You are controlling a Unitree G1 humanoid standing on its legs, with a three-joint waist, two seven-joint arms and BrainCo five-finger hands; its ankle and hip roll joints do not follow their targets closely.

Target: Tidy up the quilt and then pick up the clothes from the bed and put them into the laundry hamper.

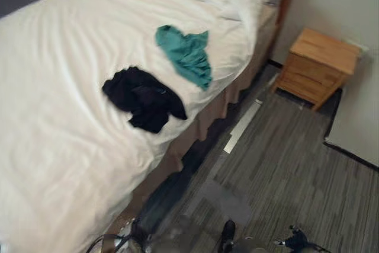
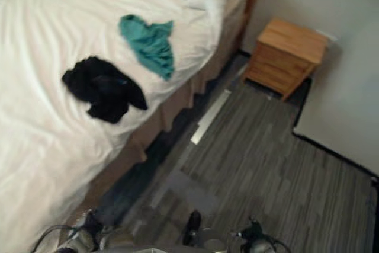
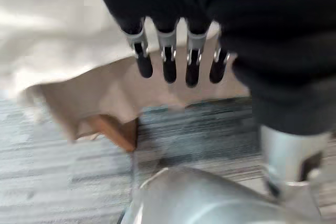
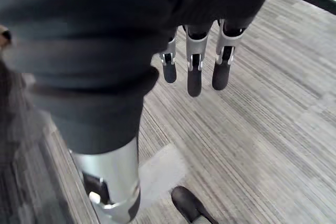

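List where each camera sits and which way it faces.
Left eye: on the head, looking down at the quilt, black clothes, teal clothes and nightstand.
Right eye: same scene, slightly offset.
Left wrist: along the left robot hand, fingers straight, toward the bed edge and floor.
Right wrist: along the right robot hand, fingers straight, over floor.

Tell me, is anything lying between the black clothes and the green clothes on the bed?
No. Between the black garment and the teal garment, the left eye view shows bare white quilt.
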